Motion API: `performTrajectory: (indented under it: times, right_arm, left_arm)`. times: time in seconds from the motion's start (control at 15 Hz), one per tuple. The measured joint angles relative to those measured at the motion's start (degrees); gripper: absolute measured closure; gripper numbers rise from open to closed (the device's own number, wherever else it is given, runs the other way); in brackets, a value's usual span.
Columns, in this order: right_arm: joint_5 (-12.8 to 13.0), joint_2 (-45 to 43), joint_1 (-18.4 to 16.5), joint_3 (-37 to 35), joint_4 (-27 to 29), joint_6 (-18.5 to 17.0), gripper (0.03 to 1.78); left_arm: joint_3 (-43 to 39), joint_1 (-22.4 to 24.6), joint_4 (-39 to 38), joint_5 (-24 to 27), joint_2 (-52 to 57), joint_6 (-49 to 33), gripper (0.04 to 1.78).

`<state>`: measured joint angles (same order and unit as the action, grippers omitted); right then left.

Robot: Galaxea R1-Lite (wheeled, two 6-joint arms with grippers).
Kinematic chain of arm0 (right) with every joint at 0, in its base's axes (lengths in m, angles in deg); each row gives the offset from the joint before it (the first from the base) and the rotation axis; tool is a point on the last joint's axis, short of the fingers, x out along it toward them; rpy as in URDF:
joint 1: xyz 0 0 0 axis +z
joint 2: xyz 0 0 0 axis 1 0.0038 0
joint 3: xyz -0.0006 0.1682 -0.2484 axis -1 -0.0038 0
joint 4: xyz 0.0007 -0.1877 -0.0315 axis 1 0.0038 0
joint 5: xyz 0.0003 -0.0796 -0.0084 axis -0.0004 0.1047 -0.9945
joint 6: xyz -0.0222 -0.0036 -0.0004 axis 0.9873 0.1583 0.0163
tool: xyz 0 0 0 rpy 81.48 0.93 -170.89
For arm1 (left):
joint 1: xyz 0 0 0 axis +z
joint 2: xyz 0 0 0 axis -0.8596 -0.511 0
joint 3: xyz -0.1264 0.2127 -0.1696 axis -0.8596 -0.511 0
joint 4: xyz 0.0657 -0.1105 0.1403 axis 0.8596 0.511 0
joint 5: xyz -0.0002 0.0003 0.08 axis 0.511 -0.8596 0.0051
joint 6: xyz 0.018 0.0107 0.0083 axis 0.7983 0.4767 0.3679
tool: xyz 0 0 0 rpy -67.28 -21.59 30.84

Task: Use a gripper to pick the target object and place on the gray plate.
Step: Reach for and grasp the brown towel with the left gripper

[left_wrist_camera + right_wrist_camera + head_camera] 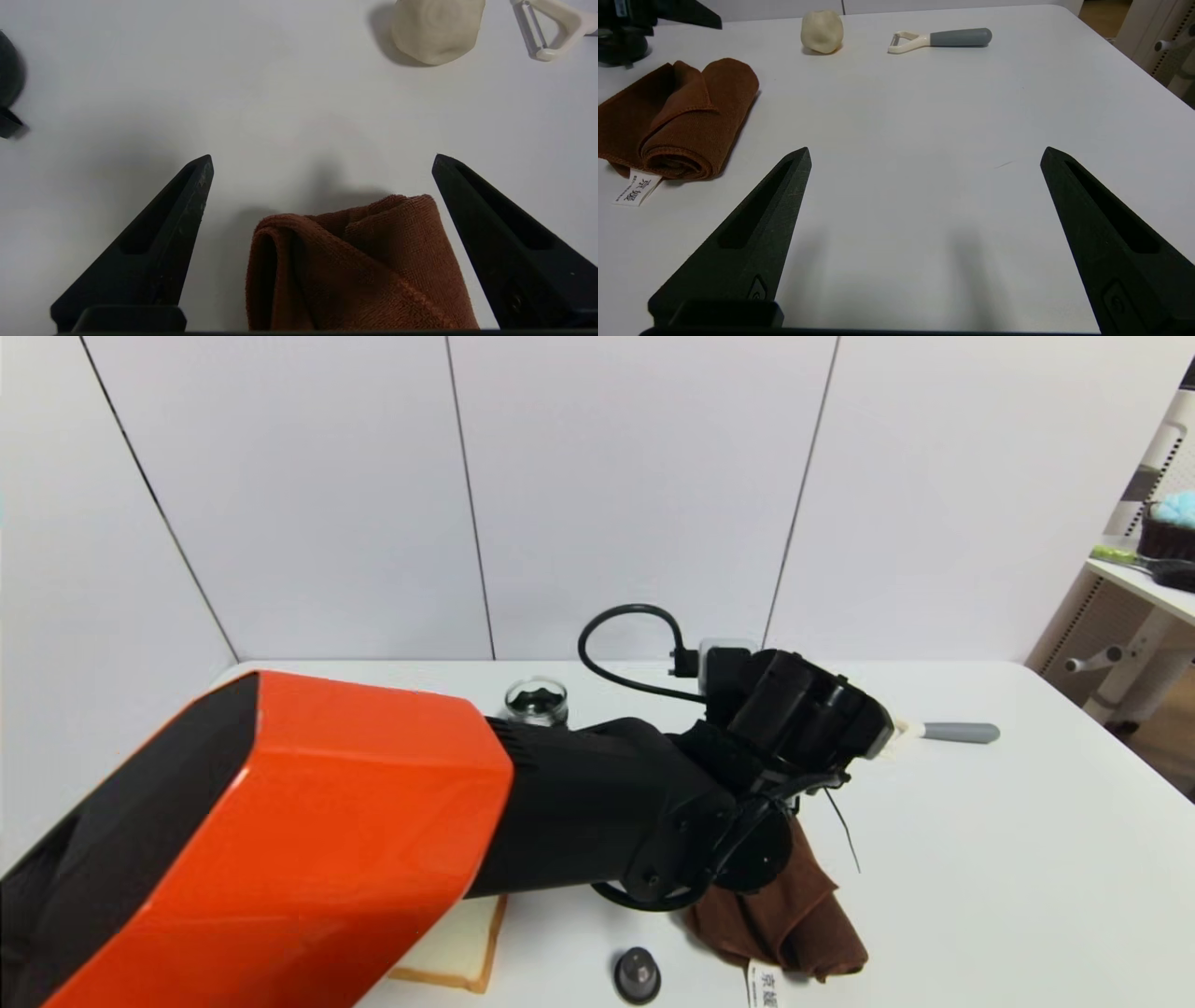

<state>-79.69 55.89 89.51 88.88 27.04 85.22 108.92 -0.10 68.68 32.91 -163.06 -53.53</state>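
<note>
The folded dark brown towel (784,915) lies on the white table near the front middle, its white tag (767,985) at the near end. My left arm (373,803) reaches across above it, and its wrist hides the towel's far part. In the left wrist view my left gripper (322,156) is open, its jaws standing wide on either side of the towel (359,266) without touching it. My right gripper (924,149) is open and empty over bare table, with the towel (677,116) off to one side. The gray plate is out of view.
A beige dough ball (822,31) and a peeler (962,733) with a grey handle lie beyond the towel. A bread slice (457,952), a small black round object (638,975) and a glass jar (537,702) lie on the table's left half. A shelf (1139,579) stands at the far right.
</note>
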Motion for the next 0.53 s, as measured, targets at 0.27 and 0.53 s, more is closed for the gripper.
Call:
performTrajectory:
  times: [0.27, 0.53]
  right_arm:
    - [0.0, 0.0, 0.0, 0.0, 0.02, 0.0, 0.11]
    - [0.0, 0.0, 0.0, 0.0, 0.02, 0.0, 0.11]
  left_arm:
    - [0.91, -0.11, -0.69, 0.44, -3.47, -0.83, 0.13]
    - [1.77, -0.46, -2.65, 5.21, -5.62, -0.91, 0.13]
